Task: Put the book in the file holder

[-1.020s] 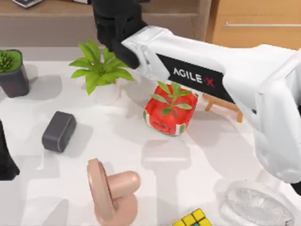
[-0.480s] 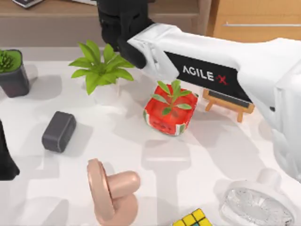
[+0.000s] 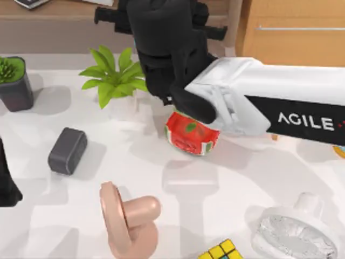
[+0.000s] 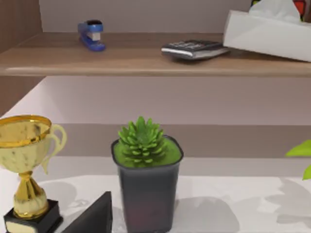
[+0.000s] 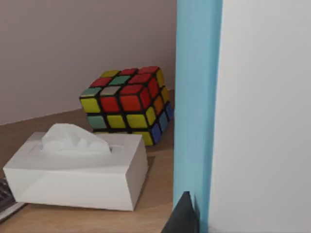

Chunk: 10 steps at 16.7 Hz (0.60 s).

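White book (image 5: 262,111) with teal edge is seen upright close to right pincer (image 5: 182,216), grip state cannot be told, tissue box (image 5: 77,170) and cube (image 5: 127,104) on shelf behind

Three potted plants (image 3: 114,78), two Rubik's cubes (image 5: 127,104), one tissue box (image 5: 77,170), one trophy (image 4: 26,170), one stapler (image 4: 91,34), one calculator (image 4: 194,49)

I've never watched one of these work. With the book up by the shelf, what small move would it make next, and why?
Probably carry on slowly toward wherever the file holder stands. The book hangs upright close before the right wrist camera, near the tissue box and puzzle cube on the shelf, so it seems held but not yet placed.
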### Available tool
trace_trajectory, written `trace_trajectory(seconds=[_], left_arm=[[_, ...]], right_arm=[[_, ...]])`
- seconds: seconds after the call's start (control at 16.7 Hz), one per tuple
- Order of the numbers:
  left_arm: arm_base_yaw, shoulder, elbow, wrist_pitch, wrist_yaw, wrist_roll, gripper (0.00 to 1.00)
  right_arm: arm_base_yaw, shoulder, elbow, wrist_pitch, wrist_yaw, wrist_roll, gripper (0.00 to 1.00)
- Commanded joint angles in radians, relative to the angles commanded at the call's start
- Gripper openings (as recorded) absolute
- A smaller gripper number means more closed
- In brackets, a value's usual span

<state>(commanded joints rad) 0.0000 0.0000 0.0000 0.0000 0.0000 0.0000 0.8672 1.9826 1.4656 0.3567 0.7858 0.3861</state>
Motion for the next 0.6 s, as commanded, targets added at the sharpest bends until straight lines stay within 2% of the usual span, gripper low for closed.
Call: trace_trajectory(seconds=[0.3, 0.6], left_arm=[[0.000, 0.000, 0.000, 0.000, 0.000, 0.000, 1.00], [0.000, 0.000, 0.000, 0.000, 0.000, 0.000, 1.00]], right_arm=[[-0.037, -0.333, -0.383, -0.008, -0.058, 0.232, 0.00], [-0.296, -0.571, -0.670, 0.011, -0.175, 0.469, 0.00]])
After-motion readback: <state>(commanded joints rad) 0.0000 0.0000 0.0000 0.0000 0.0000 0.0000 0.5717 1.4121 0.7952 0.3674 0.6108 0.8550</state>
